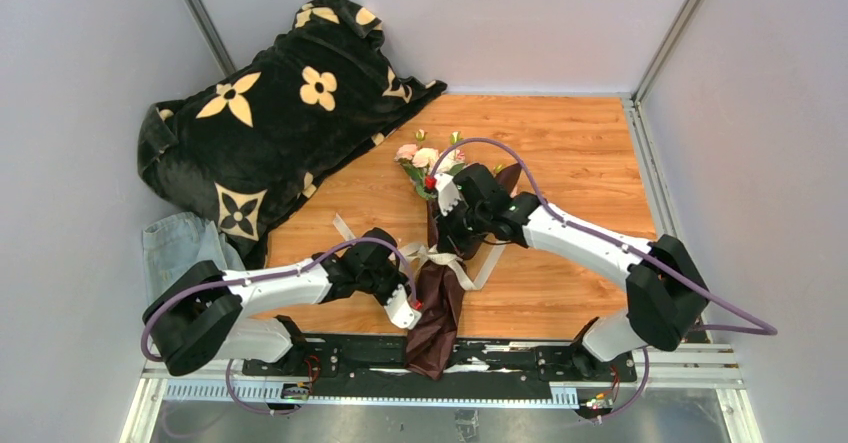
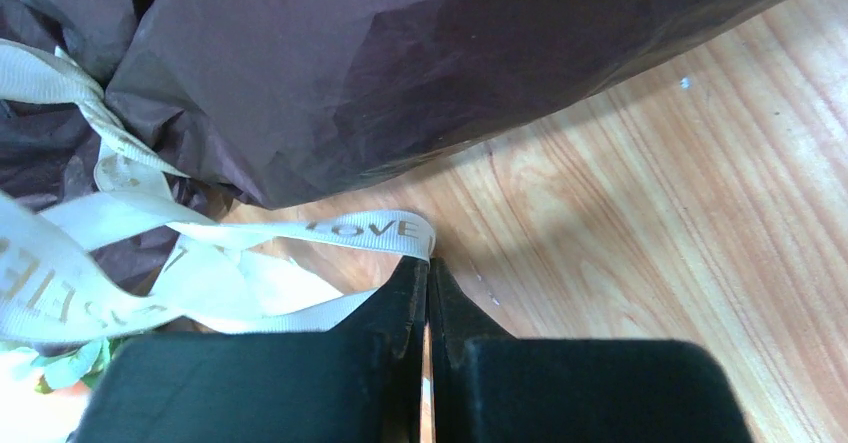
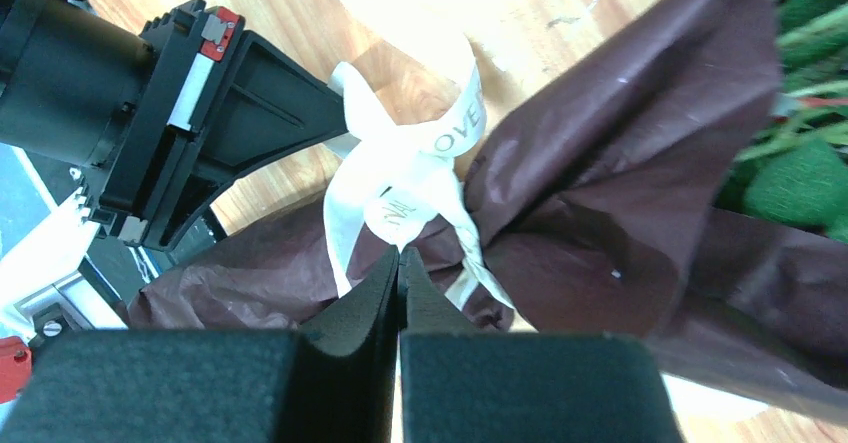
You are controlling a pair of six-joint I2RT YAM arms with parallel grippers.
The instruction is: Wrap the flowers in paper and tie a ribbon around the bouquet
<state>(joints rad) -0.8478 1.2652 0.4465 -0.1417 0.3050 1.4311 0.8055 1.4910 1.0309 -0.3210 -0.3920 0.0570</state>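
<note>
Wood-grain surface [image 1: 580, 153]: maroon crinkly-paper bouquet of pink-and-cream roses [image 1: 438, 335], lying centre. Left hand [image 2: 428, 263] clenched on cream flat ribbon [image 2: 370, 229] down near the surface; right hand clenched higher, at the bouquet's waist.

The paper [image 1: 437, 308] is dark maroon, nearly brown in its folds. The ribbon [image 2: 370, 230] is cream with faint gold lettering. The flowers [image 1: 425, 156] are pink and cream with green leaves. The blanket [image 1: 270, 113] is black with large cream flower prints. The cloth [image 1: 180, 243] beside it is pale blue denim. The desk [image 1: 560, 153] shows orange-brown wood grain. The left hand [image 2: 428, 273] and the right hand [image 3: 398, 263] have black fingers.
</note>
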